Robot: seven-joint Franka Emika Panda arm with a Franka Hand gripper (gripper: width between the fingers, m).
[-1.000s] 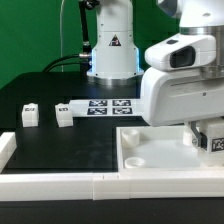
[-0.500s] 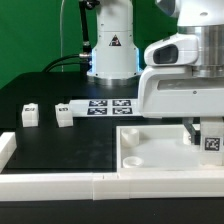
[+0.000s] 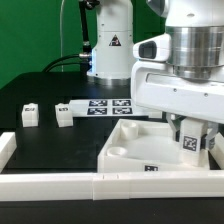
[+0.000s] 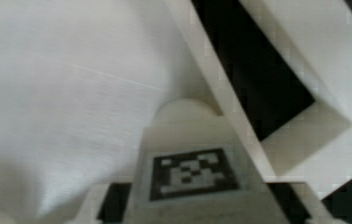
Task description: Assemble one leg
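My gripper (image 3: 190, 150) is shut on a leg (image 3: 189, 142), a small white block whose black-and-white tag faces the camera. It holds the leg low over the right side of the large white tray (image 3: 122, 166), at or just above its floor. In the wrist view the leg (image 4: 194, 150) sits between my two dark fingers (image 4: 123, 202), with the tray's white floor (image 4: 66, 100) and raised rim behind it. Two more legs (image 3: 30, 114) (image 3: 64, 116) stand on the black table at the exterior view's left. Whether the held leg touches the tray is hidden.
The marker board (image 3: 104, 104) lies behind the tray, in front of the arm's base (image 3: 110, 55). A white rail (image 3: 50, 186) runs along the table's front edge, with a raised end piece (image 3: 6, 148) at the exterior view's left.
The arm has swung towards the exterior view's left with the leg still gripped. The tray has turned and slid left, its near corner now jutting towards the front rail.
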